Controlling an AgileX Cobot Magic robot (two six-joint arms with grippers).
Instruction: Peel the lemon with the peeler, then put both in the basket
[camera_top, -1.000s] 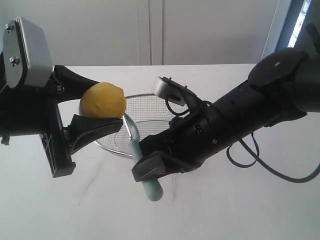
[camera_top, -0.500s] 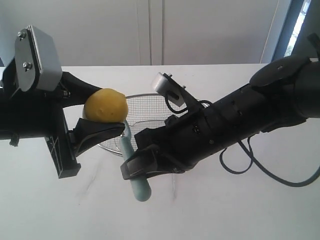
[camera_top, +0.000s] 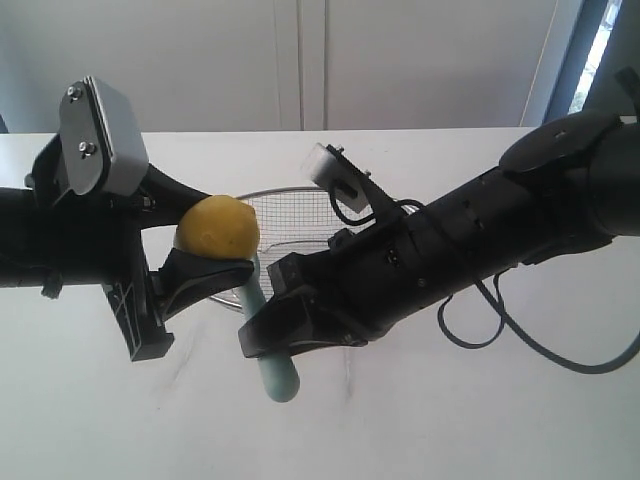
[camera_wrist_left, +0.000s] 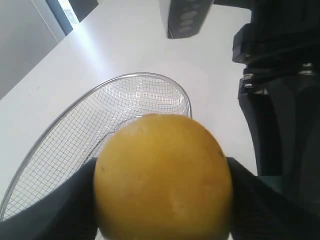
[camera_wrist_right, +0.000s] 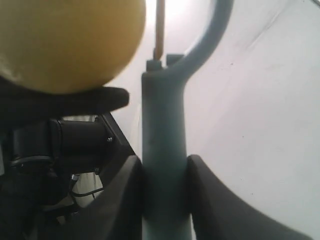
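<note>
My left gripper (camera_top: 205, 240) is shut on the yellow lemon (camera_top: 217, 227), held in the air just left of the wire basket (camera_top: 300, 215). The lemon (camera_wrist_left: 162, 177) fills the left wrist view between both black fingers, with the basket (camera_wrist_left: 75, 135) behind it. My right gripper (camera_top: 275, 325) is shut on the peeler (camera_top: 272, 370), whose pale teal handle sticks out below the fingers. The peeler's head reaches up against the lemon's right lower side. In the right wrist view the peeler (camera_wrist_right: 164, 150) sits clamped between the fingers, its head beside the lemon (camera_wrist_right: 65, 42).
Both arms hang over a white table (camera_top: 480, 420). The basket stands behind and between the grippers, partly hidden by the right arm. A black cable (camera_top: 510, 335) loops down from the right arm over the table.
The left gripper with the lemon has moved right and slightly down. The right gripper with the peeler has shifted left, bringing the peeler's head close under the lemon.
</note>
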